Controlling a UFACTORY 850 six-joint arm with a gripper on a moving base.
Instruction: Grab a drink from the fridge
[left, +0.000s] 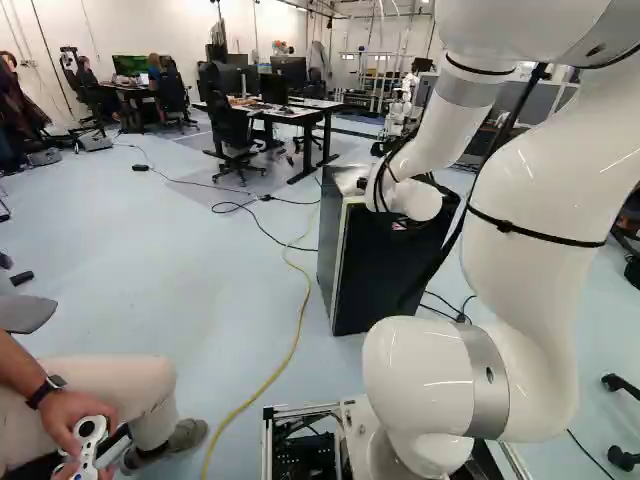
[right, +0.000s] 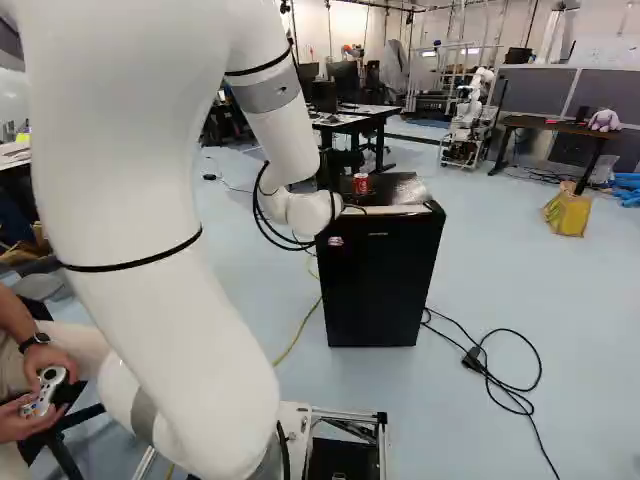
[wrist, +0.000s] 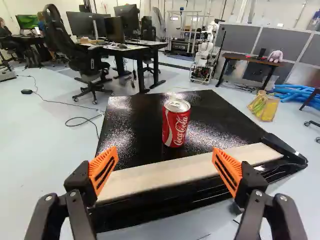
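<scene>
In the left base view, the arm (left: 540, 190) stretches to the fridge (left: 385, 270); in the right base view, a red can (right: 360, 184) stands on top; in the wrist view, the gripper (wrist: 166, 162), spread wide and empty, could clip the near edge (wrist: 165, 172) if advanced too low.

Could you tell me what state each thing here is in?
Fridge: upright, door looks shut.
Can: upright on the fridge.
End effector: open, holding nothing.
Arm: bent.
Controller: held in a person's hands.
Black cable: looped on the floor.
Green-screened monitor: lit.
</scene>
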